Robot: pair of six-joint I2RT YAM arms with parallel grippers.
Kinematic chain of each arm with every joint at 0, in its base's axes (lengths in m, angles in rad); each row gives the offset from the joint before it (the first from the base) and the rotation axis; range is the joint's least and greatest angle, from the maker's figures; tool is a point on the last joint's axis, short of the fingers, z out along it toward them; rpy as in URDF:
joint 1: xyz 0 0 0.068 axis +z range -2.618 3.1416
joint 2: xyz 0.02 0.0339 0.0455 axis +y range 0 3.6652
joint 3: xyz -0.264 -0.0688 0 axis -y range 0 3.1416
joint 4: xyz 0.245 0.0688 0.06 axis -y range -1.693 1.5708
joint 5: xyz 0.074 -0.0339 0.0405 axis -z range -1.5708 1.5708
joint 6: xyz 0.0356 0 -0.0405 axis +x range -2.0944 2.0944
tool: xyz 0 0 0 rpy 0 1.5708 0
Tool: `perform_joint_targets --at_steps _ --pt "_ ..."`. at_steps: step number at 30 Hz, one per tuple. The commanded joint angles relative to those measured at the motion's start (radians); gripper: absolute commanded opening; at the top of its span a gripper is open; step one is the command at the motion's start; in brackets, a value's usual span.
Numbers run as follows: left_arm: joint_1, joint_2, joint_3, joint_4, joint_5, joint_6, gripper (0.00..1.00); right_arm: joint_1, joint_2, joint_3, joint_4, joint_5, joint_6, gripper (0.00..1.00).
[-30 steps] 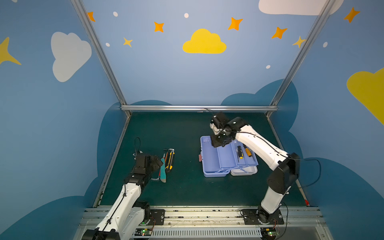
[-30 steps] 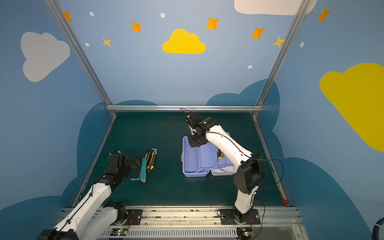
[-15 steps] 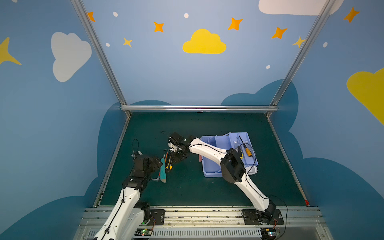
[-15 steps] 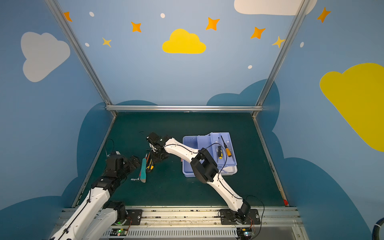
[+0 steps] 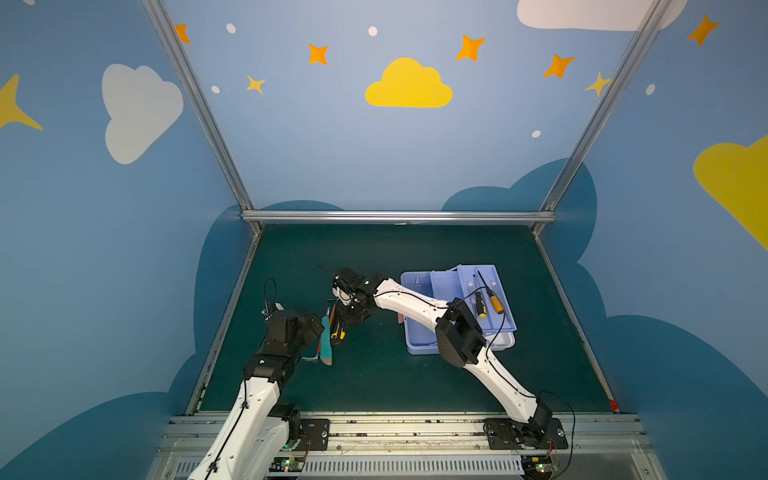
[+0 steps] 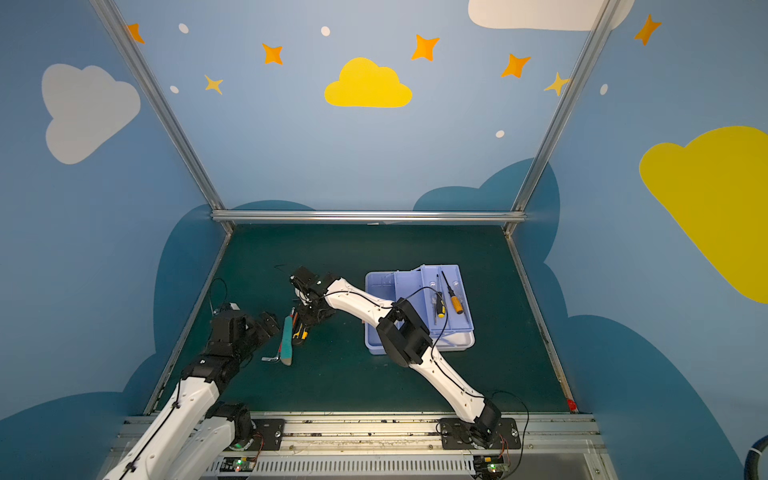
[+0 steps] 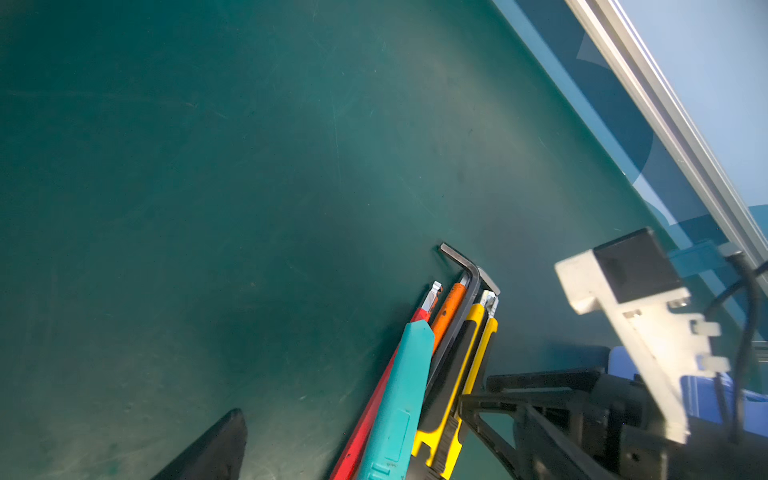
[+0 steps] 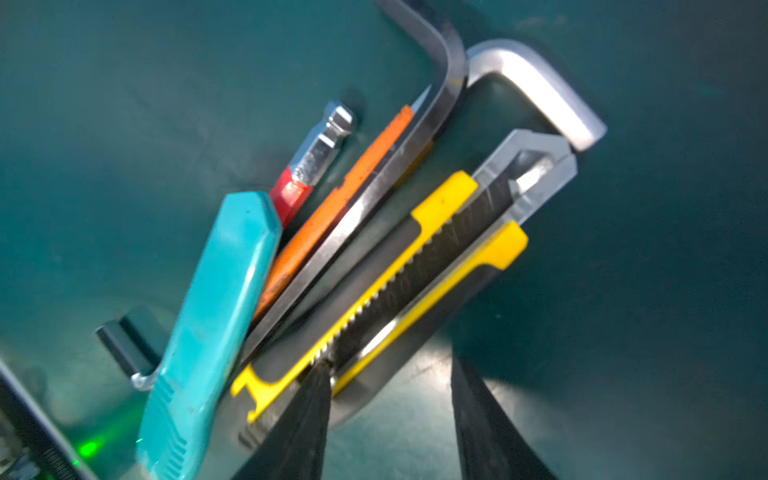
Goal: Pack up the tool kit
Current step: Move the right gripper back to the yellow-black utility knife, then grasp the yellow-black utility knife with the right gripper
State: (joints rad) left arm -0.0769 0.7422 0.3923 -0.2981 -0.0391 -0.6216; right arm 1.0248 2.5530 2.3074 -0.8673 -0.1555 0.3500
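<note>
The tool kit [image 5: 419,332] is an open lavender box on the right of the mat in both top views, its tray [image 6: 451,291] holding two screwdrivers. Left of it lies a bundle of tools: a teal-handled tool [image 8: 208,324], a yellow-black utility knife [image 8: 415,266], a black hex key [image 8: 449,54], a silver hex key [image 8: 540,91], and red and orange pieces. My right gripper [image 8: 392,374] reaches across to the bundle and stands open, one fingertip [image 8: 318,374] on the knife, the other on the mat. My left gripper [image 5: 314,326] is open beside the teal tool [image 7: 399,395].
The green mat [image 5: 374,386] is fenced by aluminium rails at the back [image 5: 395,216] and both sides. The right arm's forearm [image 5: 415,301] crosses over the box's left part. A small bent metal key [image 6: 270,358] lies by the teal tool's near end.
The right arm swung from above the box leftward across the mat to the tool bundle and has lowered slightly onto the knife. The left arm has hardly moved.
</note>
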Motion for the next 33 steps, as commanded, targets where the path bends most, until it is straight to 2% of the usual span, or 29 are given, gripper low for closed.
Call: perform_joint_targets --at_steps 1,5,8,10,12,24,28,33 --pt "0.004 -0.008 -0.015 -0.019 -0.016 0.015 1.0 0.015 0.031 0.018 -0.012 0.043 -0.037 0.47" --pt "0.004 -0.012 -0.012 -0.024 -0.016 0.015 1.0 0.02 0.022 0.02 -0.046 0.082 -0.069 0.45" --pt "0.005 -0.013 -0.014 -0.022 -0.018 0.016 1.0 0.018 0.005 0.021 -0.107 0.168 -0.12 0.42" --pt "0.005 -0.012 -0.015 -0.018 -0.018 0.017 1.0 0.017 -0.005 0.02 -0.147 0.24 -0.131 0.36" --pt "0.004 -0.007 -0.015 -0.014 -0.018 0.016 1.0 0.016 -0.013 0.016 -0.169 0.279 -0.13 0.37" --pt "0.004 -0.008 -0.009 -0.017 -0.016 0.016 1.0 -0.007 0.02 0.017 -0.06 0.04 -0.11 0.42" --pt "0.005 -0.02 -0.011 -0.024 -0.019 0.017 1.0 -0.017 0.039 0.017 -0.056 -0.004 -0.071 0.38" --pt "0.003 -0.027 -0.013 -0.026 -0.021 0.017 1.0 -0.019 0.04 0.016 -0.075 0.016 -0.068 0.3"
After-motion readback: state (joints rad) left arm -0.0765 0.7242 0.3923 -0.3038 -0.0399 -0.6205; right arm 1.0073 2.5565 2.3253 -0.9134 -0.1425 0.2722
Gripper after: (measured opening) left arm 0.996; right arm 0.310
